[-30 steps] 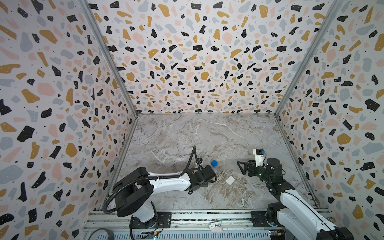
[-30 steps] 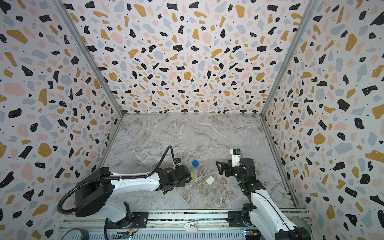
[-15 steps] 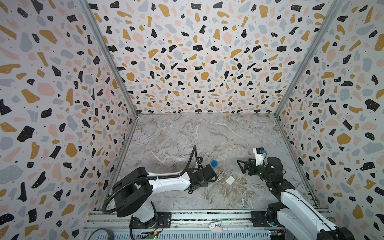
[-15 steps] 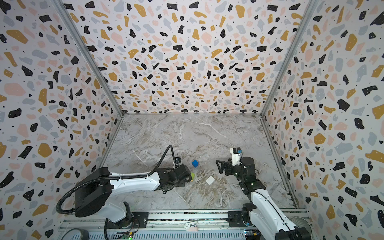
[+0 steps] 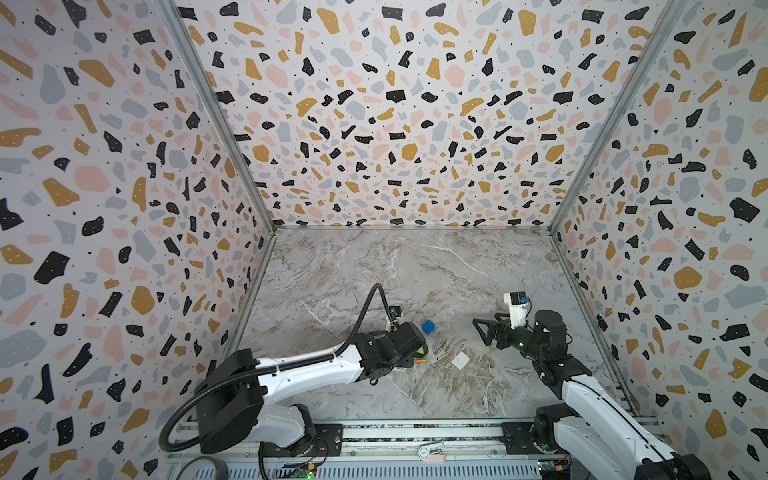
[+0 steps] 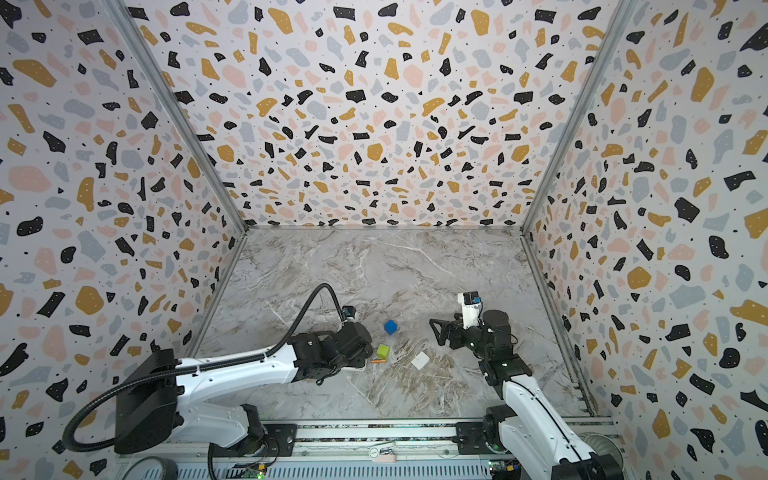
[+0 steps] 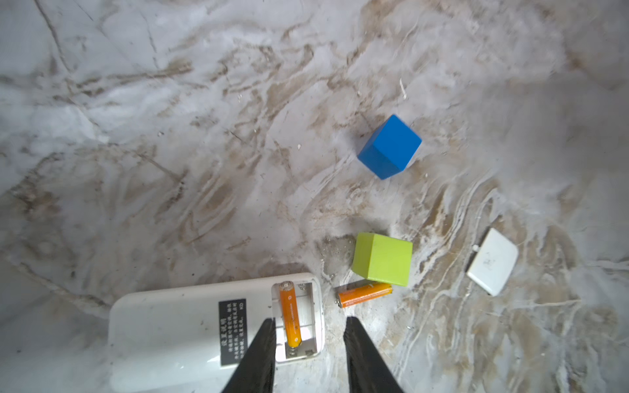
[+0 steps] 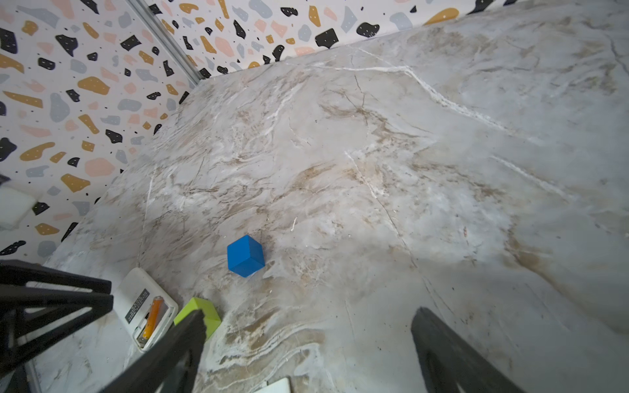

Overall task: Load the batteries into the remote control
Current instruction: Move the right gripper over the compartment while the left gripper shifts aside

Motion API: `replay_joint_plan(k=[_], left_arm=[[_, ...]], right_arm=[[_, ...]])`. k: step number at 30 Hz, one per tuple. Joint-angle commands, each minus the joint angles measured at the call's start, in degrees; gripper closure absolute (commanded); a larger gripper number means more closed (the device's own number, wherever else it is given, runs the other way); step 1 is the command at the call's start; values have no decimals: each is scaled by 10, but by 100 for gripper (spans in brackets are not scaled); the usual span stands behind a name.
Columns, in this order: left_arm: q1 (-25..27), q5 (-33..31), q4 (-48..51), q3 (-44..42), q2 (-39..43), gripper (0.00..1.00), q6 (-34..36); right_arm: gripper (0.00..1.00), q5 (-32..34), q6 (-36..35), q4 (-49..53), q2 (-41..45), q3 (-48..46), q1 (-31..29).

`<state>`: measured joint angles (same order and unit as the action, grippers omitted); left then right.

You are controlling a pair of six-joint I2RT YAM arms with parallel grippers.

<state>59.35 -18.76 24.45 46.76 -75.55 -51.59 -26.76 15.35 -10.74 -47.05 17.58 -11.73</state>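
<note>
Fingers point(image 7: 262, 354) spread, empty, on left gripper point(image 7: 309, 320) and right gripper point(image 8: 309, 314); seated battery point(image 7: 290, 316) sits in remote control point(image 7: 177, 326), loose battery point(image 7: 365, 294) seems next to grasp.

Stretches left arm point(image 5: 307, 370) low toward the middle, left gripper point(image 7: 309, 320) pointing down, jaws a little apart, empty. Holds right arm point(image 5: 590, 399) bent, right gripper point(image 8: 308, 314) spread wide, empty.

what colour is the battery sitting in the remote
Orange, with a silvery tip; the battery in the remote shows best in the left wrist view.
</note>
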Motion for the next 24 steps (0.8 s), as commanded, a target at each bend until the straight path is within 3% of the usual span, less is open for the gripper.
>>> replay_joint_plan(k=[1,6,13,21,24], left_arm=[[-37,4,34,-17,71,63,26],[-124,73,30,-86,163,61,44],[-191,106,36,-126,219,60,84],[-240,168,-9,-194,249,60,91],[-246,173,-19,-204,252,55,94]], right_arm=[[3,-24,-45,-9,8,44,-38],[3,23,-117,4,-31,101,-148],[3,65,-208,13,-123,166,-281],[3,49,-291,33,-221,233,-332],[3,33,-319,59,-251,258,-340]])
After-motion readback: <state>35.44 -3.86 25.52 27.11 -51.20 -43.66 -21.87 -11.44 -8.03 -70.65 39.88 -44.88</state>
